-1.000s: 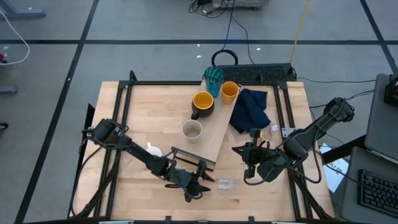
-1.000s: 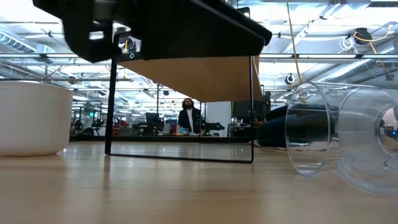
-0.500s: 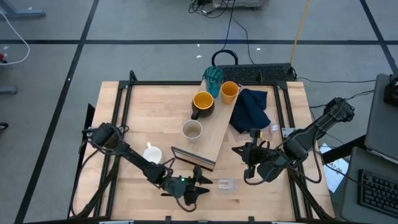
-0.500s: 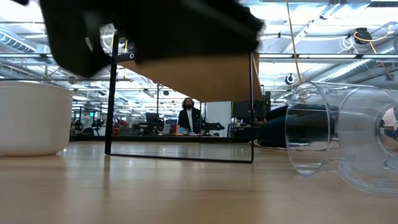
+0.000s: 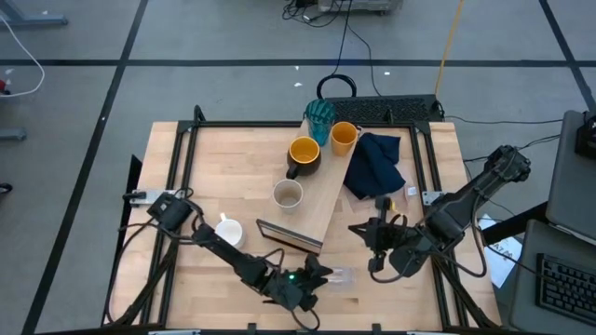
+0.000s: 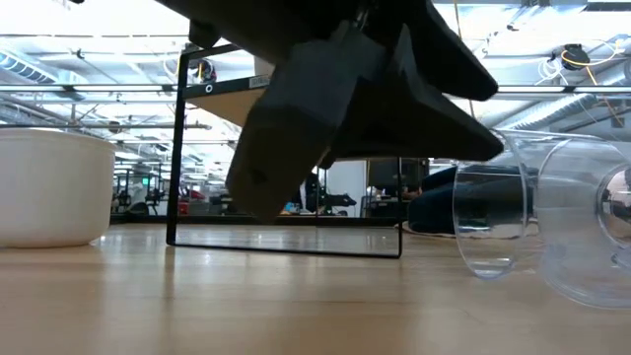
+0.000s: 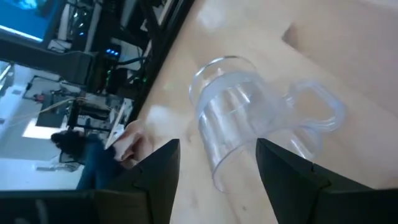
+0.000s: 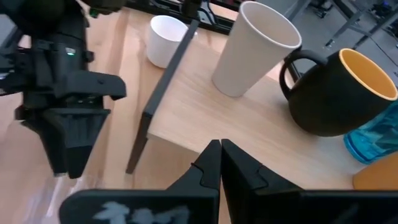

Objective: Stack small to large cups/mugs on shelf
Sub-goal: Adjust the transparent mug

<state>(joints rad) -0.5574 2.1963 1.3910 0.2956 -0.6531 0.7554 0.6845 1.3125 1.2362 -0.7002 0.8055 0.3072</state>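
Two fingers of your left gripper (image 7: 217, 180) stand apart, straddling empty air just short of the glass (image 7: 249, 118), which lies on its side on the table (image 5: 223, 186) at about 6 o'clock, below the shelf's dark end. Nothing is held yet.

The risk, as I judge it: the glass is round, smooth and tipped over, so a closing finger that meets it off-centre could roll it away toward the table's near edge. Its handle sticks out on one side; catch that and the glass may twist in the grip.

Your right gripper (image 8: 219, 165) is closed and empty, parked at 4 o'clock beside the shelf (image 5: 321, 200).

On the shelf, running toward 12 o'clock: beige cup (image 5: 288, 194), dark mug (image 5: 304, 154), orange cup (image 5: 344, 136), teal tumbler (image 5: 319, 115). The white cup (image 5: 228, 230) sits on the table at 7 o'clock, off the shelf. A navy cloth (image 5: 375, 163) lies at 2 o'clock.

The wooden table sits in a black frame; cables trail over the grey floor beyond, and the low view looks into a bright open workshop.
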